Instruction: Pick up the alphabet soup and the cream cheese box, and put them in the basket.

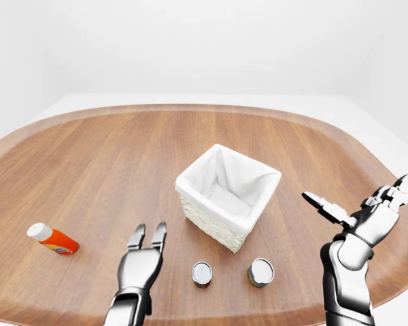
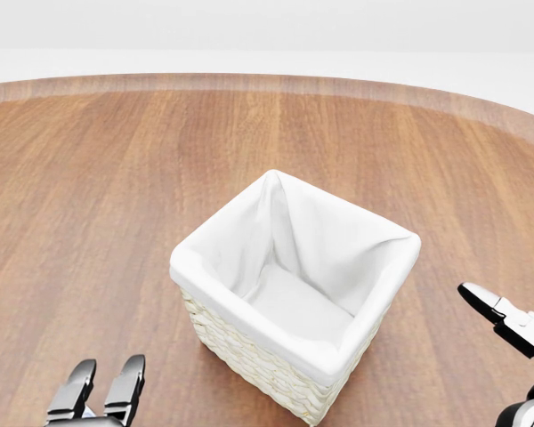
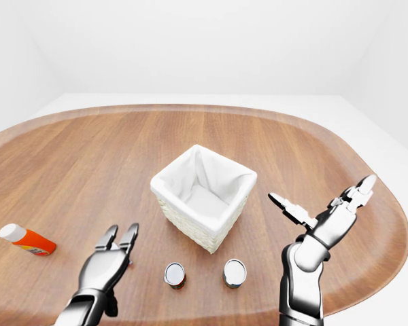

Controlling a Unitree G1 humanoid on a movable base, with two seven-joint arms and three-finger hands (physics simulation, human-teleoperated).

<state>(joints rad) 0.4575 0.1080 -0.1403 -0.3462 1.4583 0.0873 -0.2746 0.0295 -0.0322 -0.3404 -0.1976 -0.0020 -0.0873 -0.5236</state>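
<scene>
Both hands are empty w/ fingers spread: the left hand (image 1: 141, 261) is held low over the tabletop (image 1: 109, 156), fingers (image 1: 160, 234) straight and slightly apart; the right hand (image 1: 367, 214) is raised, palm up, fingers fanned wide, nothing pinched. Two cans are stood upright just beyond the left fingertips toward the view's right: one can (image 1: 202, 274) nearer them, a second can (image 1: 261, 272) farther, roughly between the two hands. Which is the alphabet soup cannot be told from the lids, so the wrong can could be grabbed. A small white-and-blue box, likely the cream cheese, is seen partly beneath the left fingers. The basket (image 1: 255, 204) is sat just past the cans, close enough that it could be nudged by a reaching arm, or a can tipped by a sideways approach w/ open fingers. An orange bottle (image 1: 52, 239) lies well left of the left fingers, unrelated. In the head view only the basket, left fingertips, a bit of the box beneath them and one right finger are shown; cans and bottle are caught by the eye views alone.
</scene>
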